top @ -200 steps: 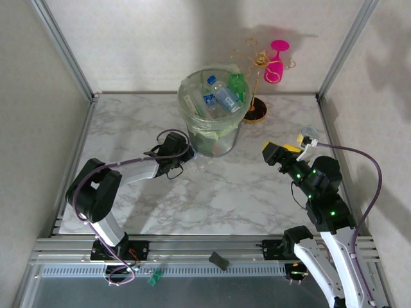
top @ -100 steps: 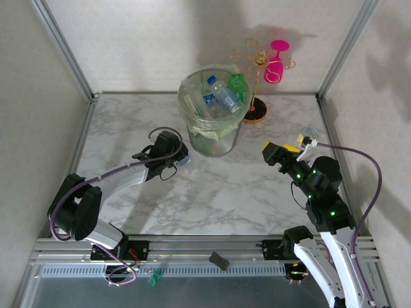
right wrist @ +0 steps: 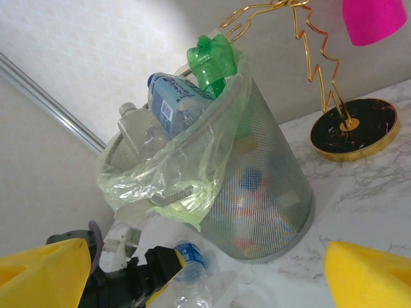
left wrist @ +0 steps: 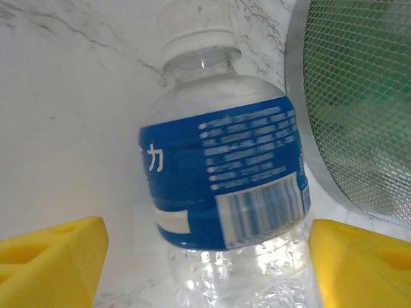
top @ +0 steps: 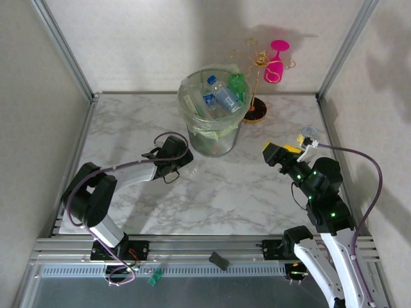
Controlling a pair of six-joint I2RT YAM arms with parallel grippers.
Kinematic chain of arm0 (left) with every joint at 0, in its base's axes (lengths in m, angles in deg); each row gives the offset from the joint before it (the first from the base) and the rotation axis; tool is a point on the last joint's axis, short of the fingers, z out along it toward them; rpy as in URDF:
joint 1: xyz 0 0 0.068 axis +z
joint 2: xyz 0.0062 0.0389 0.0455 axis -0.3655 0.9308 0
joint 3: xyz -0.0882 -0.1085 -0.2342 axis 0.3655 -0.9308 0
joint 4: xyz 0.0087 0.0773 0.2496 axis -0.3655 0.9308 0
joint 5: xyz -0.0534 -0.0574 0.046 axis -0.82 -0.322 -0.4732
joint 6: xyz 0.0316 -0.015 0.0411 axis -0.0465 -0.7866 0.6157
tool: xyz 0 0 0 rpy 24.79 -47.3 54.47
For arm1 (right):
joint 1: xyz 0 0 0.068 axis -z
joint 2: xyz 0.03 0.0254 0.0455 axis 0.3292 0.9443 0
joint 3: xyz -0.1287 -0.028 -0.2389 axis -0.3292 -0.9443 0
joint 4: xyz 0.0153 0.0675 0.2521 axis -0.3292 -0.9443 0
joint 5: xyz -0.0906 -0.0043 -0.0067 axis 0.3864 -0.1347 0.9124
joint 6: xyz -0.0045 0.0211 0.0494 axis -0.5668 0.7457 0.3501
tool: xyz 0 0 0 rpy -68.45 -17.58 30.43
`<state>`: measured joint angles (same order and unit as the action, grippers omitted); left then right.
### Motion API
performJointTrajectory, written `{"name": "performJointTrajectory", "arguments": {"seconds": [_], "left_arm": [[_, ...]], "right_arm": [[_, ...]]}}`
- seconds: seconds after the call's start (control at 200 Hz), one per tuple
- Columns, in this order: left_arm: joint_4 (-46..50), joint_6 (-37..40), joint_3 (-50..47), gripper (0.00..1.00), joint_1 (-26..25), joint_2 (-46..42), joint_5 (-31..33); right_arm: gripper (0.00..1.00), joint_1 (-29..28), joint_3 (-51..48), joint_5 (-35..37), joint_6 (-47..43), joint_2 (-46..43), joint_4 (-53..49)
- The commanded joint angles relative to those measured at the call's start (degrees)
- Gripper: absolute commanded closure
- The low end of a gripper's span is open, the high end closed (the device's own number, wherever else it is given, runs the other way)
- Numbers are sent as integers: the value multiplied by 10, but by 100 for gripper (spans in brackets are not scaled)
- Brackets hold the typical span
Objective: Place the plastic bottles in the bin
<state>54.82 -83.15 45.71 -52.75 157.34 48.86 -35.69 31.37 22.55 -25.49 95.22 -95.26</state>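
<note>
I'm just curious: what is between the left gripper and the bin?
A blue-labelled bottle lies on the table within the open left gripper, beside the bin; the left wrist view shows it.

Bright, even light; soft wall shadows.

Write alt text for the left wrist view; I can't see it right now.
A clear bottle with a blue label and white cap lies on the marble table between the yellow pads of the open left end effector. The bin, mesh-walled and green inside, stands close at right.
</note>
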Motion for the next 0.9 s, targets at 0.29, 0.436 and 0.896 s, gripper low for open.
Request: {"name": "performJointTrajectory", "arguments": {"seconds": [0.29,0.436,0.896], "left_arm": [[2,-8,51,30,-1,94,-6],[3,0,37,47,-1,71,7],[56,0,-12,59,-6,-93,63]], "right_arm": [[6,1,-9,7,0,-4,5],[6,1,-6,8,-2,-2,2],[7,1,3,6,-2,12,15]]}}
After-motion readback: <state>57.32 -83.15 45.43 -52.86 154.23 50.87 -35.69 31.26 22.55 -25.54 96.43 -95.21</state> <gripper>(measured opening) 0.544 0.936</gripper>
